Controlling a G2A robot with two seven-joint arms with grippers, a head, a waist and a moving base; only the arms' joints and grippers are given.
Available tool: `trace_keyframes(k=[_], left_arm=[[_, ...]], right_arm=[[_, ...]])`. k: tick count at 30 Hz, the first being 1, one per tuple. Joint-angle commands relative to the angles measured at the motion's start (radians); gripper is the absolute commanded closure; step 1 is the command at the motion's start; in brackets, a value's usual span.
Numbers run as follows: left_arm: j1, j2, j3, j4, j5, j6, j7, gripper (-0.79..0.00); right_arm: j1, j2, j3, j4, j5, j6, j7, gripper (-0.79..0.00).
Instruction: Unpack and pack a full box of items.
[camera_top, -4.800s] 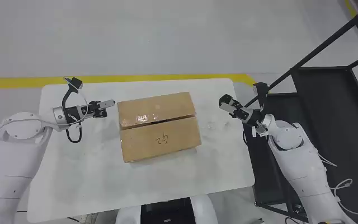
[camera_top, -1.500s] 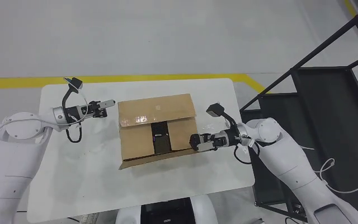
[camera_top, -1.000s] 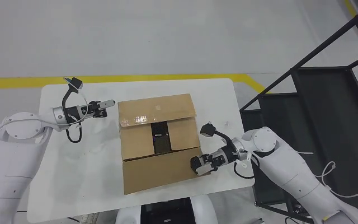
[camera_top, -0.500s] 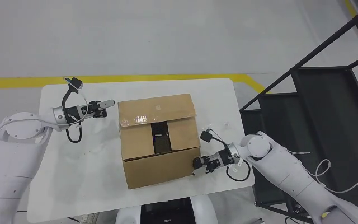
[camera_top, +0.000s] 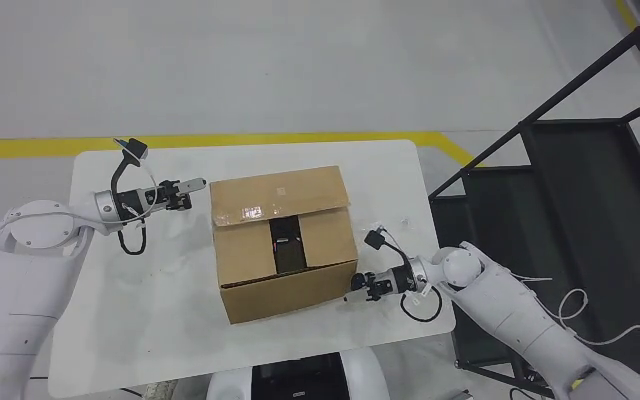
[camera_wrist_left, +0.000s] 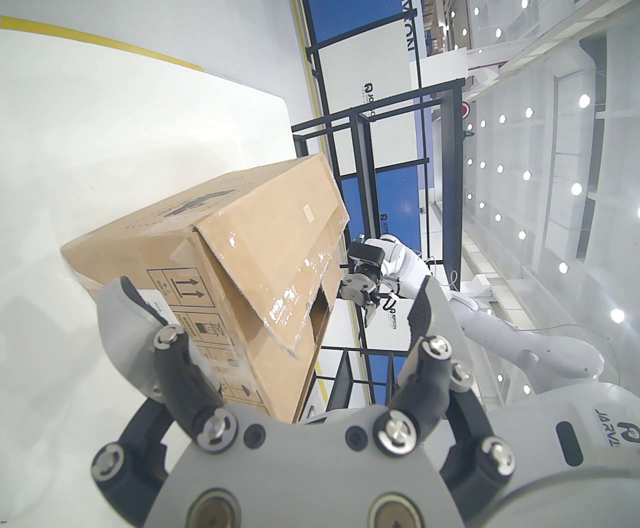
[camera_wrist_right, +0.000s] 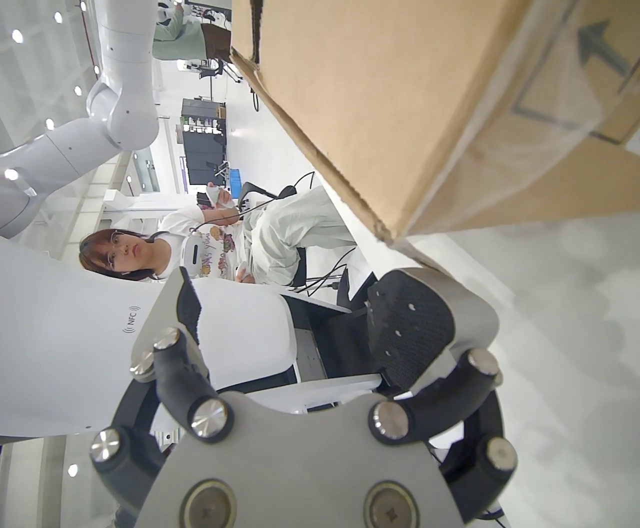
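A brown cardboard box (camera_top: 285, 245) stands mid-table. Its near outer flap (camera_top: 290, 292) hangs folded down over the front, while the far flap (camera_top: 280, 197) lies shut. Between two inner flaps a narrow gap shows a dark item (camera_top: 288, 246). My right gripper (camera_top: 358, 291) sits open at the box's near right corner, nothing between its fingers; the box (camera_wrist_right: 400, 100) looms just beyond the right gripper (camera_wrist_right: 300, 305). My left gripper (camera_top: 186, 190) hovers open, apart from the box's left side. The left gripper (camera_wrist_left: 275, 310) faces the box (camera_wrist_left: 240, 240).
The white table (camera_top: 120, 300) has bare room left of and in front of the box. A black metal rack (camera_top: 560, 200) stands beyond the table's right edge. The table's right edge lies close behind my right gripper.
The box's near flap, shut at first, was pulled open by my right gripper and now hangs down the front. The right gripper dropped to the near right corner. The left arm stayed still.
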Motion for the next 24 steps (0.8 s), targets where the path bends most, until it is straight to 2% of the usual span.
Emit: trace_keyframes(k=[1, 9, 13, 17, 24], left_arm=[[0.0, 0.0, 0.0, 0.0, 0.0, 0.0, 0.0, -0.785], [0.0, 0.0, 0.0, 0.0, 0.0, 0.0, 0.0, -0.785], [0.0, 0.0, 0.0, 0.0, 0.0, 0.0, 0.0, -0.785], [0.0, 0.0, 0.0, 0.0, 0.0, 0.0, 0.0, -0.785], [0.0, 0.0, 0.0, 0.0, 0.0, 0.0, 0.0, -0.785]], right_arm=[[-0.003, 0.004, 0.013, -0.025, 0.08, 0.004, 0.035, -0.785], [-0.034, 0.05, 0.129, -0.19, 0.292, 0.091, 0.121, -0.785], [-0.03, 0.057, 0.173, -0.161, 0.393, 0.12, 0.151, -0.785], [0.017, 0.038, 0.155, -0.073, 0.441, 0.162, 0.096, -0.785], [0.124, -0.021, 0.051, 0.061, 0.478, 0.201, 0.019, -0.785]])
